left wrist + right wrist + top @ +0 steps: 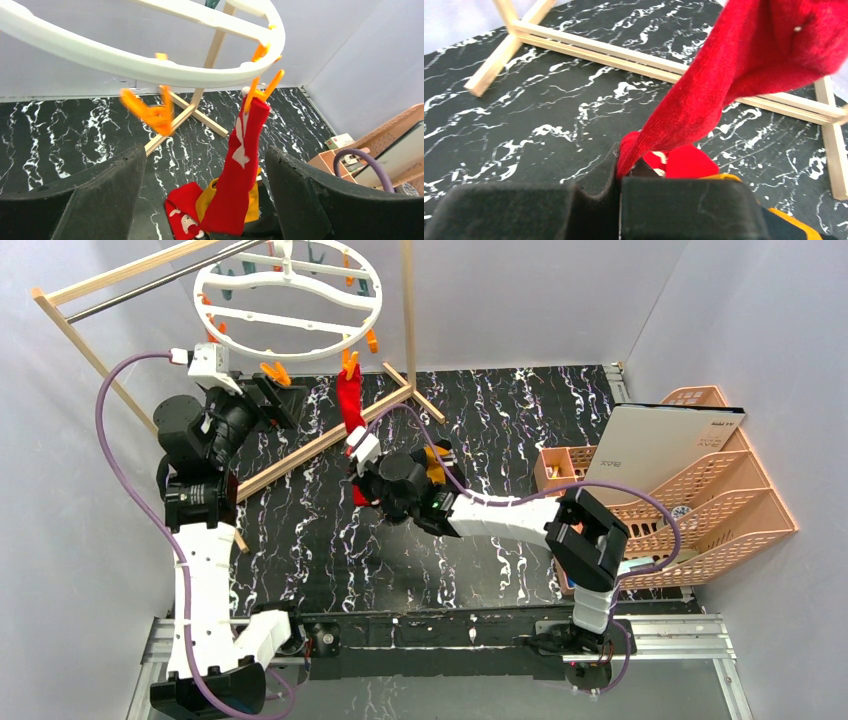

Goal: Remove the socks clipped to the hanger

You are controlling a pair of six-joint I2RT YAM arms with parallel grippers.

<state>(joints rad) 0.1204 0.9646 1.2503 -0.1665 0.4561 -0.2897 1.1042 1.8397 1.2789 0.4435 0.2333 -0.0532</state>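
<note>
One red fabric sock (349, 400) (245, 165) (744, 75) hangs from the near rim of the large round white plastic hanger (300, 356) (125, 62). Its top is pinched in a small orange plastic clip (350, 364) (260, 90), and it runs taut down to the right end effector (358, 465) (619, 175), whose pads are pressed together on its lower end, low over the black marbled tabletop (500, 420). The sock looks light, soft and stretchy, with nothing in it to break, so the clip's bite is probably the only resistance. A hold this low will likely spend part of any pull on stretch; a hold nearer the clip would pull more directly. The ring will probably tip toward the pull. Just beside the hanging sock, under the rim, the left end effector (272, 397) (205, 192) has its pads wide apart and holds nothing; it looks well placed to steady the ring. Below, a crumpled red sock with white markings (182, 212) (684, 162) and a mustard-orange sock (433, 465) (252, 205) lie beside the right end effector. The pale wooden rack (300, 455) stands behind them. At the far right, well apart, stepped peach plastic lattice trays (720, 510) hold a flat white board (660, 445) leaning across their upper tiers. Small items sit in the lower compartments, too small to identify, and no sock shows in them.
</note>
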